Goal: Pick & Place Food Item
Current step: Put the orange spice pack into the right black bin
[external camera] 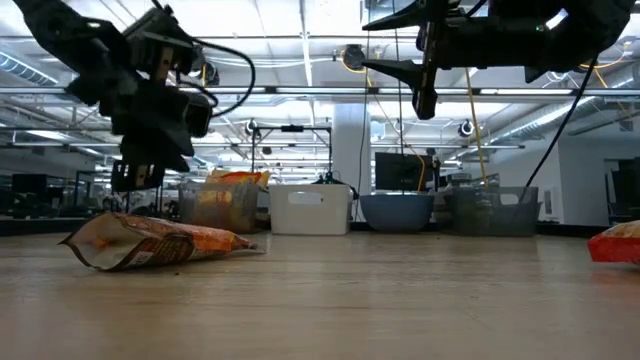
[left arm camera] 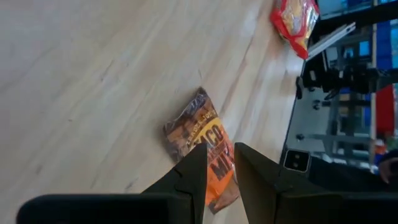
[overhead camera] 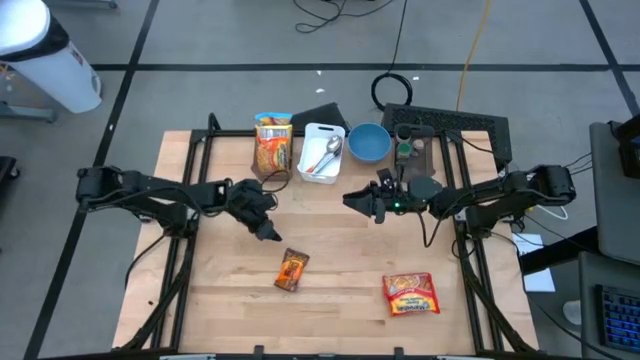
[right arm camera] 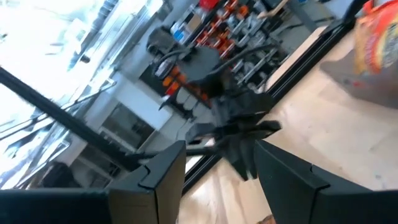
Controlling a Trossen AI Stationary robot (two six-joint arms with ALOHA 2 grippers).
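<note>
While the left gripper hung a hand's width above the table with its fingers parted by a narrow gap and nothing between them, the taco packet lay flat on the wood just beyond its tips, near but not touched. In the left wrist view the packet showed through that gap, so the fingers were roughly lined up over one end of it. In the low view the gripper stood above the packet's near end, clear of it.

The left arm reached in from the table's left edge. The right gripper waited high over the middle of the table, right of centre, its fingers apart and empty.

Farther out, a red bag lay near the front right. Along the back stood a yellow bag, a white bin with a spoon in it, a blue bowl and a dark tray.

As for progress, the pick was not yet made: the packet sat on the table and neither gripper held food. My reading was that the left arm was at the approach, with the descent, the grip, the lift and the placing all left. Which container was meant as the goal, the pictures did not tell; the bin and bowl looked likeliest.
</note>
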